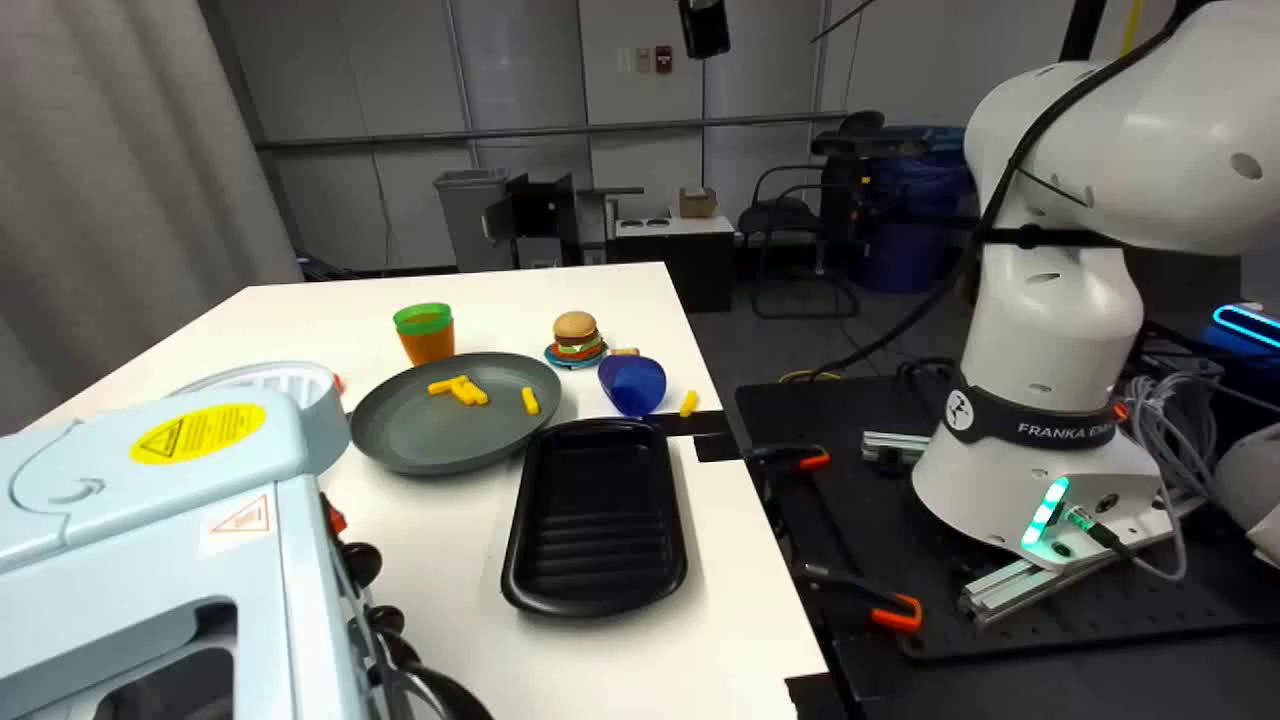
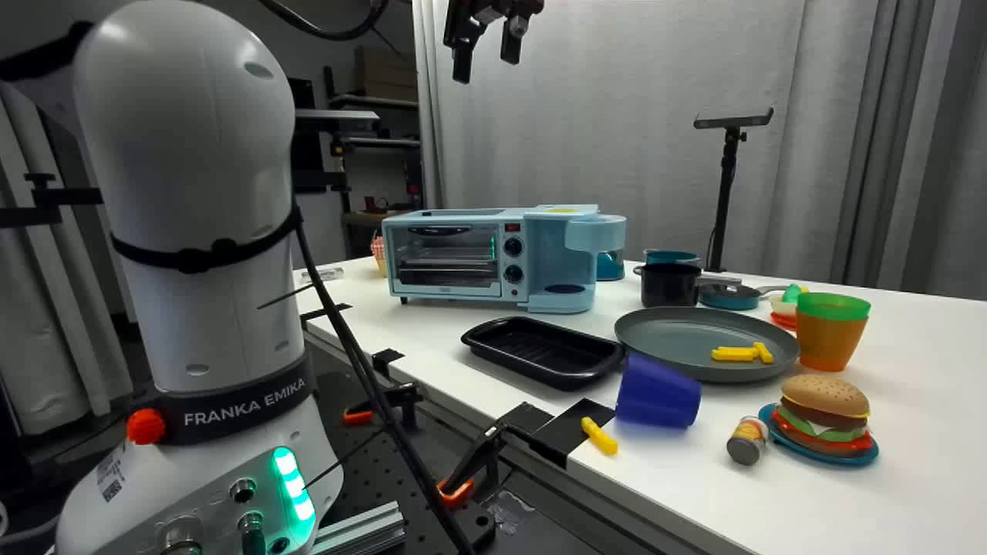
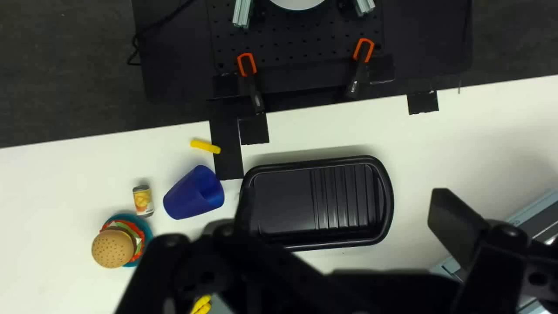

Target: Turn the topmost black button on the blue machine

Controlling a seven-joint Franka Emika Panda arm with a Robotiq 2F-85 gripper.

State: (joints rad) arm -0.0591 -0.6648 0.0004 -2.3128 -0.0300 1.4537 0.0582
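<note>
The light blue machine (image 2: 546,262) stands upright on the white table, its glass oven door and controls facing the robot. Its topmost black button, a round knob (image 2: 513,247), sits below a small red switch and above a second black knob (image 2: 513,274). In an exterior view the machine (image 1: 150,480) is close at the left, and its knobs (image 1: 362,563) show edge-on. My gripper (image 2: 486,60) is high above the table, open and empty, apart from the machine. In the wrist view the fingers (image 3: 342,203) are wide apart; only part of the machine (image 3: 534,207) shows at lower right, its knobs hidden.
A black tray (image 2: 544,351) lies in front of the machine. Beside it are a grey plate (image 2: 655,331) with yellow sticks, a tipped blue cup (image 2: 657,393), a toy burger (image 2: 823,408), a small can (image 2: 747,440), orange-green cups (image 2: 831,331) and a black pot (image 2: 669,285).
</note>
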